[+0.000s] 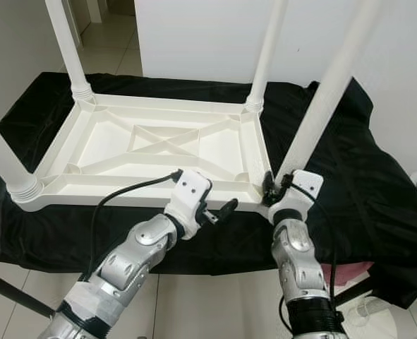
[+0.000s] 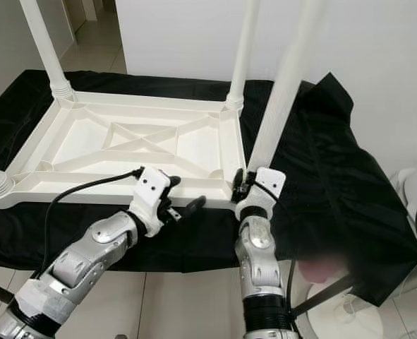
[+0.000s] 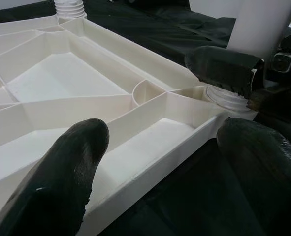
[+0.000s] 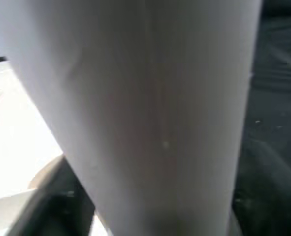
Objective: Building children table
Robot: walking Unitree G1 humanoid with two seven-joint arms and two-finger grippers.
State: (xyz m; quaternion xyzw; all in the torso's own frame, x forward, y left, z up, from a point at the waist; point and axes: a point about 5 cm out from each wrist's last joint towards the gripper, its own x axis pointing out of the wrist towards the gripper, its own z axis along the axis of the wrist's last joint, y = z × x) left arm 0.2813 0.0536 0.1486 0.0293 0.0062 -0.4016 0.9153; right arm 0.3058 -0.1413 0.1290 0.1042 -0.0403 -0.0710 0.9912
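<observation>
On black cloth (image 1: 377, 191), right hand (image 1: 270, 189) grips table leg (image 1: 321, 106).

1 tabletop (image 1: 159, 145), 4 legs (image 1: 319, 106), 1 cloth (image 1: 349, 191)

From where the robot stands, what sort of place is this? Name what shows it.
Probably a room in a home: pale tiled floor, plain white wall, a doorway beyond. A black cloth covers a work surface holding an upturned white children's table.

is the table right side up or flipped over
Flipped over. The white table top lies on the black cloth with its ribbed underside facing up, and its legs point upward.
</observation>
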